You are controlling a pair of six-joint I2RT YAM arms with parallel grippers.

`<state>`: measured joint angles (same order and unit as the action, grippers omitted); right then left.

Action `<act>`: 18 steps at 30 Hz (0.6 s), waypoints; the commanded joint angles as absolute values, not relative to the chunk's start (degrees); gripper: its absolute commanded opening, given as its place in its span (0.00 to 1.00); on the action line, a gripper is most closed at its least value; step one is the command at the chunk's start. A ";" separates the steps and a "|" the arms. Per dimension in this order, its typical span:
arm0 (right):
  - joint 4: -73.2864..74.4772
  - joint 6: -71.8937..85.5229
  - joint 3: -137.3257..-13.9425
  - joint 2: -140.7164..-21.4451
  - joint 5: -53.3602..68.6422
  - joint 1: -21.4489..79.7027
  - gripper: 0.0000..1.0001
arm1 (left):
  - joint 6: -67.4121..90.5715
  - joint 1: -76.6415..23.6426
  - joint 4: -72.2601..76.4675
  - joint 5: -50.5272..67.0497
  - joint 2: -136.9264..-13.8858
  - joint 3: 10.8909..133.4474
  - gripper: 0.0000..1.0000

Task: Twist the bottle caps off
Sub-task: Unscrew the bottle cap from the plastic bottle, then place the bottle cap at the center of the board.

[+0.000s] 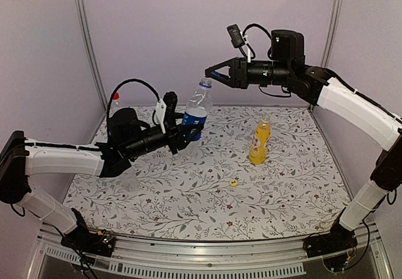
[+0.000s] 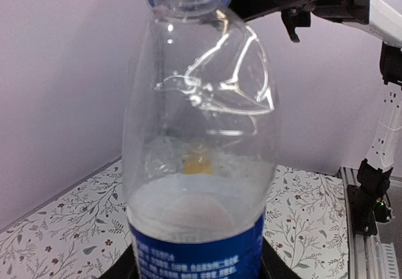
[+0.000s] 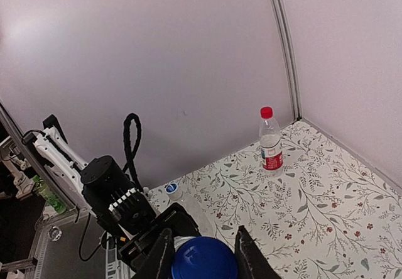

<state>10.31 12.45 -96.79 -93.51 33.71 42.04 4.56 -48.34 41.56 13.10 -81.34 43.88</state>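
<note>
My left gripper [image 1: 188,128] is shut on the body of the clear bottle with the blue label [image 1: 196,110], holding it tilted above the table. That bottle [image 2: 198,166] fills the left wrist view, with black fingers [image 2: 276,268] at its base. My right gripper [image 1: 209,73] reaches in from the right at the bottle's top. In the right wrist view its fingers [image 3: 250,252] sit on either side of the blue cap [image 3: 204,261], shut on it. The yellow-liquid bottle [image 1: 259,142] stands uncapped at centre right. The red-capped bottle with the red-white label [image 3: 271,142] stands in the far left corner.
A small yellow cap [image 1: 233,182] lies on the floral tablecloth [image 1: 282,191] in front of the yellow bottle. A plain clear bottle with a blue cap [image 3: 171,189] stands upright under the left arm. Walls close in the back and both sides.
</note>
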 commanded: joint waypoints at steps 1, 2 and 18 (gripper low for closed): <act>7.38 11.50 -96.33 -89.56 37.15 38.85 0.14 | 4.60 -48.39 42.67 14.18 -80.74 44.38 0.43; 7.50 11.27 -96.33 -89.70 38.24 38.85 0.14 | 4.64 -48.24 42.83 15.24 -80.89 44.46 0.43; 6.41 4.69 -78.08 -81.02 29.98 38.62 0.15 | 6.22 -47.32 41.33 2.74 -73.99 43.42 0.43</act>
